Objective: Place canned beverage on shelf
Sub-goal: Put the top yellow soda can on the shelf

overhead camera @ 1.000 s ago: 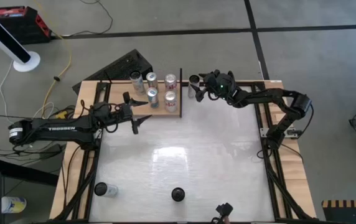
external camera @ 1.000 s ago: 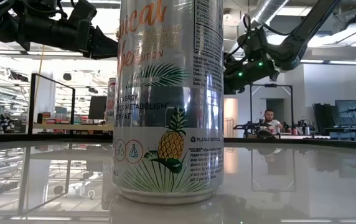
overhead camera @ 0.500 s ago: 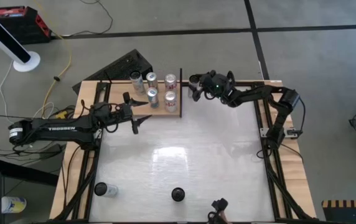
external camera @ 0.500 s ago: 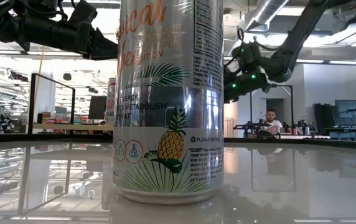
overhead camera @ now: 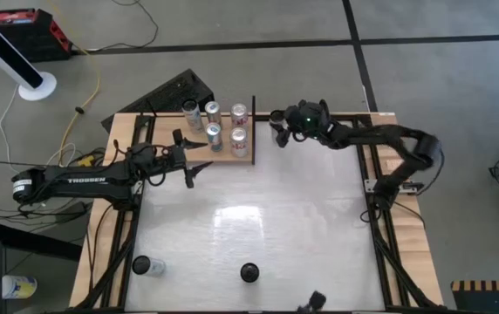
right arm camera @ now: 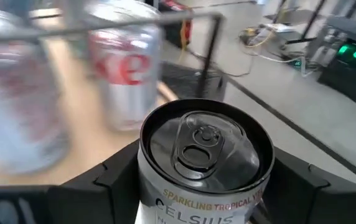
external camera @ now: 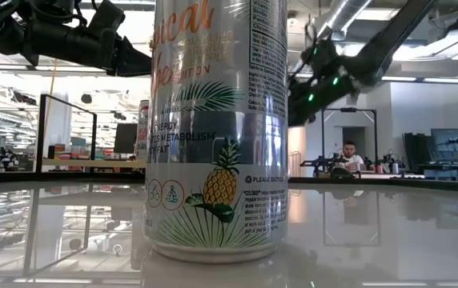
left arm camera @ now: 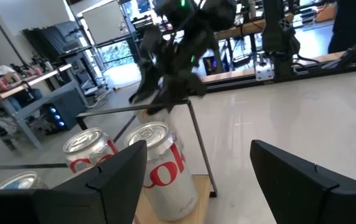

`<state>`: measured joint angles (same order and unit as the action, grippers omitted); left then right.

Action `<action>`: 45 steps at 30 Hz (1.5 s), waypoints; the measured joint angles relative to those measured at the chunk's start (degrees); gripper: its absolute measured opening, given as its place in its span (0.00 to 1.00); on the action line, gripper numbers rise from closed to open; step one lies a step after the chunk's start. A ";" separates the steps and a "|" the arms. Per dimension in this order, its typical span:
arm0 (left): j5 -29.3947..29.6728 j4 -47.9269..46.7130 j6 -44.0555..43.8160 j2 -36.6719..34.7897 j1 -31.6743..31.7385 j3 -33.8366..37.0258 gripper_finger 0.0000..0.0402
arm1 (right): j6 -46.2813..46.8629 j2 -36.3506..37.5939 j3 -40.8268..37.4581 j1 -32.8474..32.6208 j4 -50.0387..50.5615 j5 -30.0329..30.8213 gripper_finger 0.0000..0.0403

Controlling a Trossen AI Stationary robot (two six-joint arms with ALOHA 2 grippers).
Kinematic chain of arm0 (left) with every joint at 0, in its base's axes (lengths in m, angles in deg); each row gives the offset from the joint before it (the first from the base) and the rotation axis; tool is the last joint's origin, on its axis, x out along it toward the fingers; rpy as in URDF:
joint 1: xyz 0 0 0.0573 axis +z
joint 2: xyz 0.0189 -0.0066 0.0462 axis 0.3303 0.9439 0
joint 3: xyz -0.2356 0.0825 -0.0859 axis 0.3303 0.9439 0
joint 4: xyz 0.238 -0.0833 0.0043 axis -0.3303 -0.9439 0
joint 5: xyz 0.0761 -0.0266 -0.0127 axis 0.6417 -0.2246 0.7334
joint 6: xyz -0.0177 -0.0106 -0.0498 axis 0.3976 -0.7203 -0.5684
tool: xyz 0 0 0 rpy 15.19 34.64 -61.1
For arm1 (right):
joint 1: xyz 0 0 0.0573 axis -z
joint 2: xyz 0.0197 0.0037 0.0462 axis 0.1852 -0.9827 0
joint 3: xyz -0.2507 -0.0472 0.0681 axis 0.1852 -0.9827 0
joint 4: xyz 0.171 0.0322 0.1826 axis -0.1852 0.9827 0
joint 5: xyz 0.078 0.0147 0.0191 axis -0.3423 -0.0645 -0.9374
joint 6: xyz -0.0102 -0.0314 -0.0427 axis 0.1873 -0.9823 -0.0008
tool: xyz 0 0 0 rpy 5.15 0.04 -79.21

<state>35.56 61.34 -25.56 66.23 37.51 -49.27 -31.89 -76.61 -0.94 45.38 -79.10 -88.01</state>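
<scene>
Can [right arm camera: 204, 162] held between the right gripper's [overhead camera: 281, 129] fingers, top up, just beside the shelf's [overhead camera: 199, 155] black upright [overhead camera: 254, 131], on the outer side. Over the last second the right arm swung and re-extended, but the can is about where it was: not yet over the board. Five cans already stand there. Left gripper [overhead camera: 190, 159] hovers, fingers spread and empty, at the shelf's front edge. Judgement: carry phase; can must clear the upright before lowering.
</scene>
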 joint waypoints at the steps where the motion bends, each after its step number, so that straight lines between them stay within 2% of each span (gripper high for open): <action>1: -0.26 -0.13 -0.19 0.00 -0.02 0.00 0.69 | -0.90 2.44 -0.01 -0.82 2.98 -0.44 0.69; 3: -0.72 -0.38 -0.45 0.00 -0.01 0.00 0.69 | -2.90 7.35 0.10 -2.75 9.07 -3.35 0.69; 6: -1.91 -0.70 -1.10 0.00 -0.02 0.00 0.68 | -4.61 12.98 0.10 -6.90 16.73 -12.15 0.69; 9: -4.35 -1.38 -2.43 0.00 0.00 0.00 0.68 | -4.66 15.34 0.07 -11.99 17.56 -20.03 0.69; 11: -7.18 -2.21 -3.86 0.00 -0.02 0.00 0.68 | -5.08 15.49 0.07 -15.17 15.96 -22.80 0.69; 18: -20.96 -4.42 -10.08 0.93 -0.33 -0.01 0.68 | -5.76 6.85 0.07 -22.84 -3.04 -23.09 0.69; 20: -22.50 -3.55 -11.53 2.16 -0.94 -0.03 0.68 | -5.50 3.95 0.70 -23.90 -7.43 -23.31 0.69; 24: -22.13 0.44 -12.85 6.38 -2.84 -0.04 0.68 | -3.51 -1.17 4.77 -24.52 -10.19 -24.87 0.69; 28: -22.01 11.30 -13.10 13.52 -5.37 -0.04 0.68 | -2.25 -4.86 9.50 -24.61 -9.19 -26.04 0.69; 34: -14.87 25.67 -14.40 23.62 -6.73 -0.04 0.68 | -2.09 -7.37 13.46 -24.88 -6.34 -29.35 0.69; 39: -21.75 28.47 -17.18 29.43 -6.33 -2.26 0.70 | -3.43 -7.31 14.01 -24.87 -5.59 -29.32 0.69; 45: -21.76 28.61 -18.19 35.78 -6.34 -7.82 0.76 | -4.20 -7.29 13.99 -24.47 -5.76 -28.94 0.69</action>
<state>13.80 89.96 -43.75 102.01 31.17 -57.09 -36.09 -83.90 13.05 20.91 -84.86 -116.95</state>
